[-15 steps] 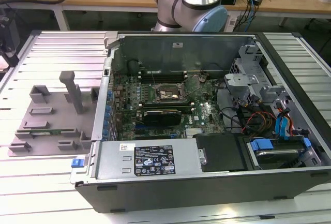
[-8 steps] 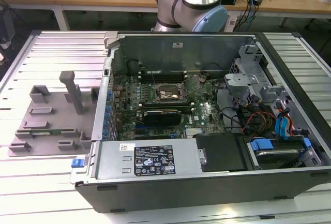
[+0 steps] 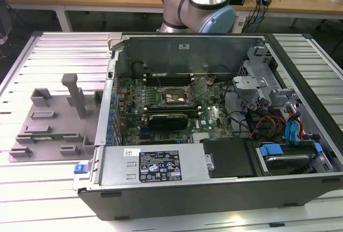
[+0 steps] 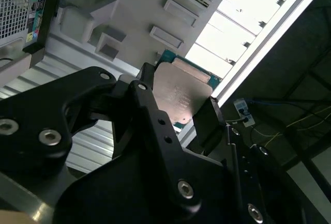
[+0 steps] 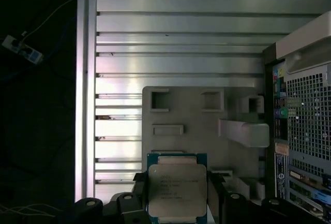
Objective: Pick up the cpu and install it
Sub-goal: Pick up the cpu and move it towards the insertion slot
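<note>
While the gripper (image 5: 177,199) is clamped on the cpu (image 5: 177,190) by two opposite edges in the first wrist view, the chip hangs over the grey tray (image 5: 191,113), metal plate toward the camera. Judgement: the carry wants a level chip, an even squeeze and no twist.

Around: slatted table (image 5: 181,27); open computer case (image 3: 214,197) just beside the tray. In the exterior view the socket (image 3: 172,97) lies inside the case. Tray posts (image 3: 75,95), the case's near wall and cables (image 3: 252,119) could obstruct.

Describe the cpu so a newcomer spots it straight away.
In the first wrist view, find the black gripper over the grey tray. Held in it is the cpu: a flat square chip, the sole silvery plate among black and grey parts.
</note>
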Controlling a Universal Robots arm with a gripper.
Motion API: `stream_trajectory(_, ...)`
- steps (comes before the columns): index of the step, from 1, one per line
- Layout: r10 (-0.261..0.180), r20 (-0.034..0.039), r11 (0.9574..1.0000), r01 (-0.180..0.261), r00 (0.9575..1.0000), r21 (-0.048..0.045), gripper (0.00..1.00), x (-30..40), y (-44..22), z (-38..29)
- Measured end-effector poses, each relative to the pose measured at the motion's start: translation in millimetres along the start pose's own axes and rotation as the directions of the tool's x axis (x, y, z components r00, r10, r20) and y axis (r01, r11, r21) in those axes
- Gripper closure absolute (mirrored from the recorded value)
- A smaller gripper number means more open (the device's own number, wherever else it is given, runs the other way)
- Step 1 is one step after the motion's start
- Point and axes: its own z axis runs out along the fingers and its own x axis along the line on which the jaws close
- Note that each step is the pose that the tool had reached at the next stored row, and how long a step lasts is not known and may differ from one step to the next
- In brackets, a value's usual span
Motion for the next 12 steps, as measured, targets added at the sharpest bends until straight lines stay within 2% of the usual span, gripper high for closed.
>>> stream_trajectory(2, 0.0, 0.0, 1.0, 0.0, 1.0, -0.0001, 0.45, -4.3, 0.0, 0.1)
stream_trajectory(5, 0.0, 0.0, 1.0, 0.0, 1.0, 0.0, 0.45, -15.1, 0.0, 0.3)
stream_trajectory(7, 0.0, 0.0001, 1.0, 0.0, 1.0, -0.0001, 0.45, -28.6, 0.0, 0.7)
stream_trajectory(10, 0.0, 0.0, 1.0, 0.0, 1.0, -0.0001, 0.45, -43.6, 0.0, 1.0)
stream_trajectory(12, 0.0, -0.0002, 1.0, 0.0, 1.0, 0.0, 0.45, -56.4, 0.0, 1.2)
